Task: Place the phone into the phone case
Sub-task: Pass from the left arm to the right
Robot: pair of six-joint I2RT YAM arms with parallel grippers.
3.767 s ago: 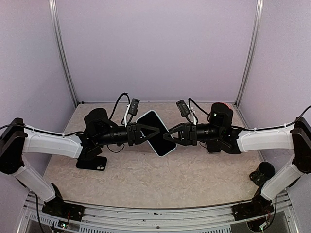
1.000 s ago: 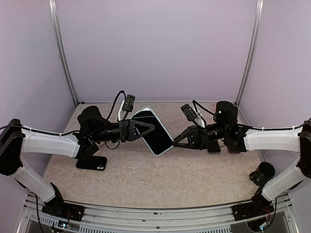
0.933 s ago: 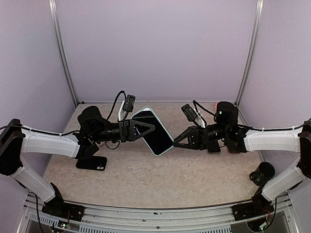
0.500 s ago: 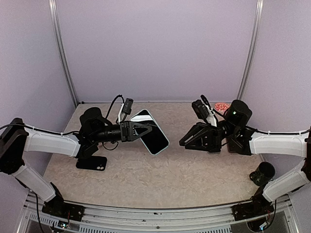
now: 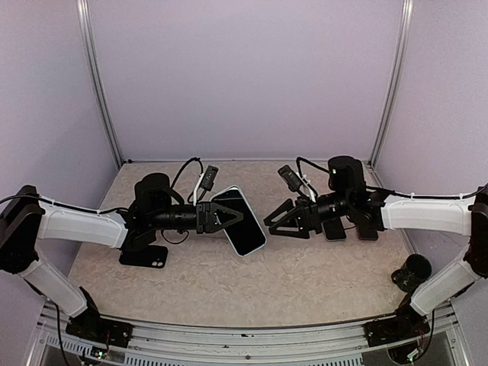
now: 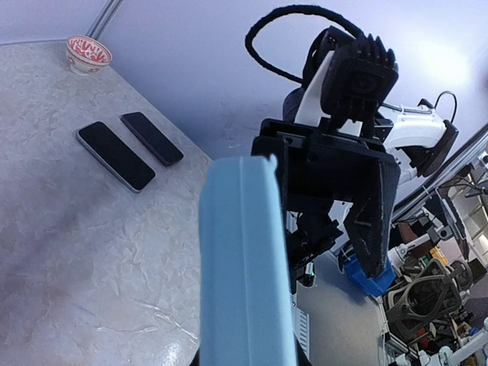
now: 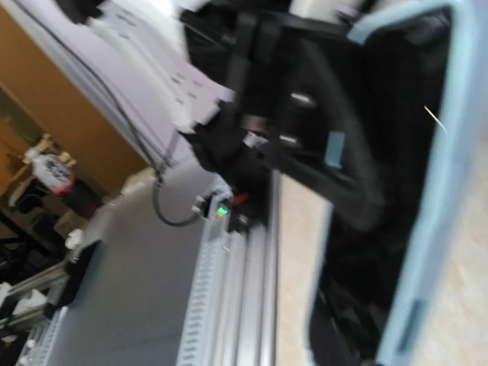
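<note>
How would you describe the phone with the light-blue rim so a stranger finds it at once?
Start at the middle of the speckled beige table. Above it, the left hand grips a black-faced rectangular phone with a light-blue rim, held tilted. Unlike the two plain dark phones lying flat, it is lifted and blue-edged.

The left tool [image 5: 229, 216] grips the blue-edged phone [image 5: 244, 227], held up above the bench [image 5: 252, 286]. The right tool [image 5: 268, 226] sits just right of the phone, jaws apart. A flat black thing [image 5: 147, 257] lies left of the phone.
</note>
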